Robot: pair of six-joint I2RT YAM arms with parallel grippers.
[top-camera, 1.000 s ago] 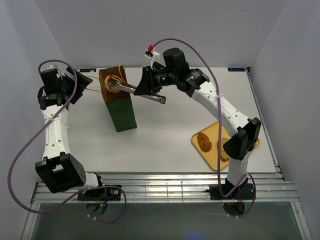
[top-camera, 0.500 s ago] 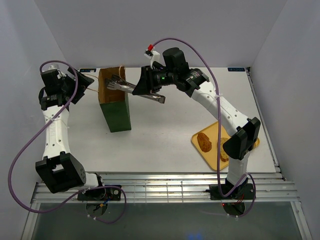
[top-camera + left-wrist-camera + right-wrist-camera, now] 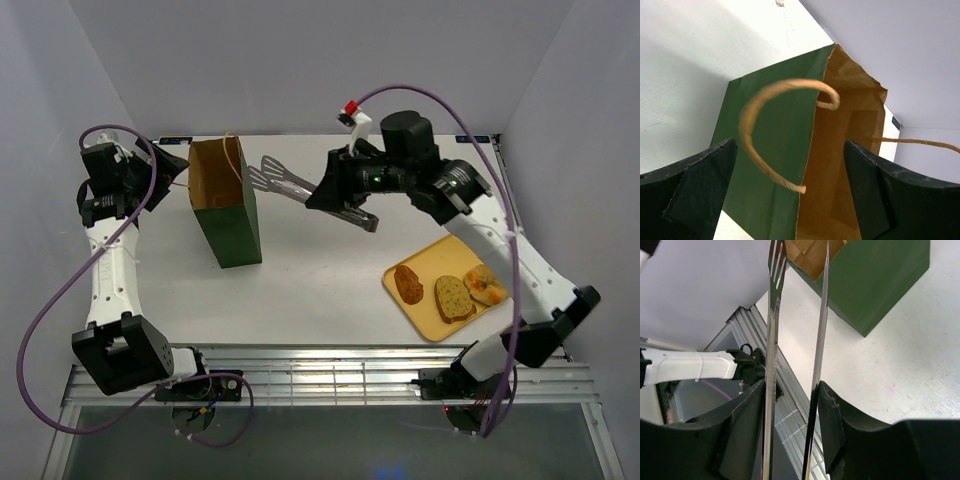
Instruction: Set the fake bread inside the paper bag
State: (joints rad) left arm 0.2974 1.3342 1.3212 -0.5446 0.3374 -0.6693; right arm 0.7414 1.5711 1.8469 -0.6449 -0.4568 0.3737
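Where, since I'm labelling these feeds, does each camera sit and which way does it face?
Top external: above, behind the robot, facing down at the table; left arm and right arm show.
Left wrist: beside the paper bag, facing its mouth; left gripper frames it.
Right wrist: looks along the tongs toward the bag; right gripper holds them.
Shared: the bag.

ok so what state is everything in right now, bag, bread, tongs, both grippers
paper bag: upright, mouth open, no bread visible inside
fake bread: three pieces lying on the tray, none gripped
yellow tray: flat on the table
tongs: held in the air, arms slightly apart, nothing between them, tips near the bag's rim
right gripper: shut on the tongs
left gripper: open, a bag handle between its fingers
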